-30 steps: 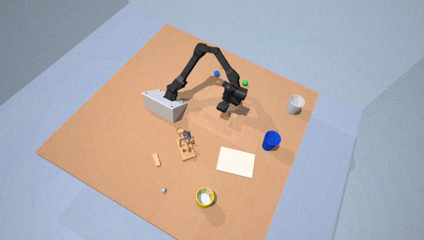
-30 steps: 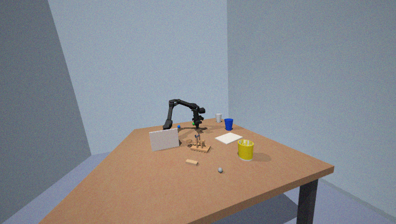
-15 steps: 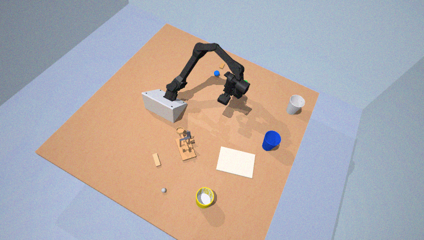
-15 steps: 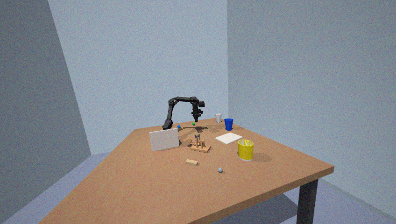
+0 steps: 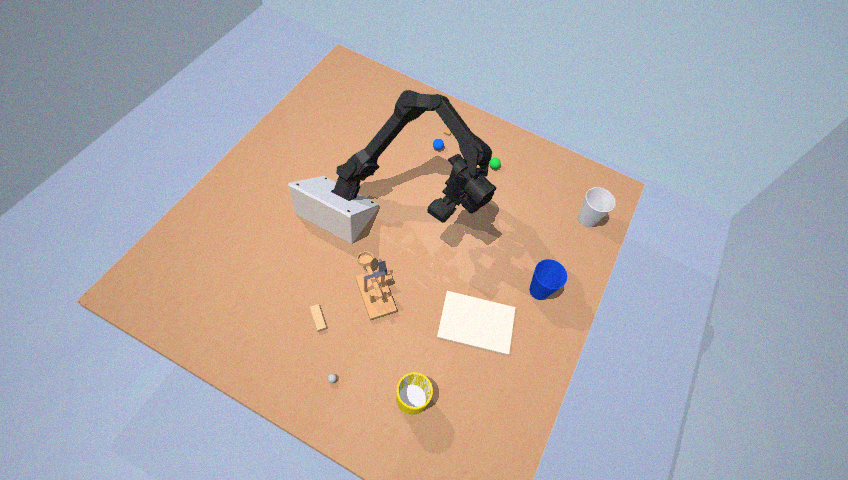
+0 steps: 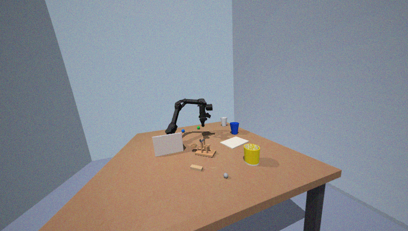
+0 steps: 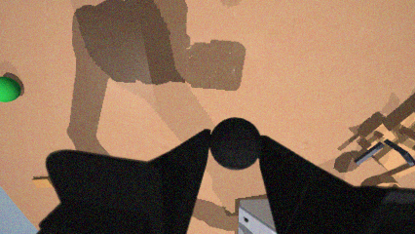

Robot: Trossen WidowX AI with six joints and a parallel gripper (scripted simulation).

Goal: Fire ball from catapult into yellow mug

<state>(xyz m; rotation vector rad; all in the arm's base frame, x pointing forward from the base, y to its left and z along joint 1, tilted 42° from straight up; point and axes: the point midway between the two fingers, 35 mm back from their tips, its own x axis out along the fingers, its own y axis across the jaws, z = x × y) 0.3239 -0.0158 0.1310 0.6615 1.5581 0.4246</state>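
Observation:
My gripper [image 7: 234,138] [image 6: 202,125] is shut on a black ball [image 7: 236,144], held between the fingertips above the table. In the top view the arm hides the fingertips. The wooden catapult [image 5: 383,312] [image 6: 204,154] [image 7: 391,160] stands beside the robot's base, with its round cup at the end nearer that base and its other end towards the front of the top view. No ball shows in the cup. The yellow mug [image 5: 410,409] [image 6: 251,156] stands upright, beyond the catapult's other end and to the right in the top view.
A white panel [image 5: 477,324] [image 6: 234,142] lies between catapult and blue cup [image 5: 544,282] [image 6: 234,128]. A white cup [image 5: 592,211] [image 6: 223,121] stands farther back. A wooden block [image 5: 318,318] [image 6: 196,168] and grey ball [image 5: 332,378] [image 6: 225,175] lie in front; blue [image 5: 438,144] and green balls [image 5: 495,162] lie behind.

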